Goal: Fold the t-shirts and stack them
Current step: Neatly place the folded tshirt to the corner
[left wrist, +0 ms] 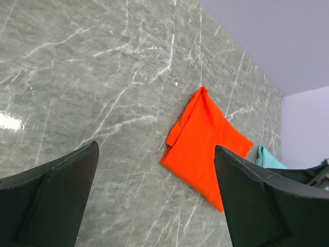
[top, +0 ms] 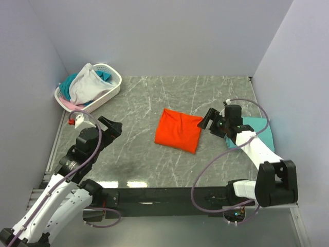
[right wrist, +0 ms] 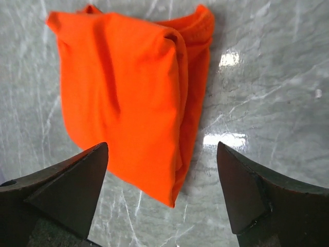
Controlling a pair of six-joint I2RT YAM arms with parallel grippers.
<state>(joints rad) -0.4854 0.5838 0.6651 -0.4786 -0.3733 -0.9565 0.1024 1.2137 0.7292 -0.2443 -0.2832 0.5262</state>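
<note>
Top and wrist views of a grey marble-patterned counter (top: 133,149). Beyond the left hand (top: 112,126) and to its outer side stands a white perforated plastic basket (top: 115,85) heaped with unfolded white (top: 87,85), teal (top: 105,76) and pink (top: 69,104) garments. The left hand hovers with its fingers spread apart, holding nothing, well apart from the cloth ahead of it. Between the two hands lies a bright orange cotton t-shirt (top: 178,129), folded to a compact, slightly tilted rectangle with its collar end tucked along one edge. The right hand (top: 208,119) sits just beside the near edge of this shirt, fingers wide apart and empty, the folded bundle framed between them in its wrist view. Behind that hand, partly under its arm, a folded turquoise t-shirt (top: 259,128) lies flat on the counter. The step in hand looks like stacking the orange shirt on the turquoise one. To do it well, the right hand should likely come down low over the thick folded edge, catch every layer at once, then lift and carry the bundle level. A shallow pinch on the top layer alone would probably let the fold fall open. The edges should line up before release.
</note>
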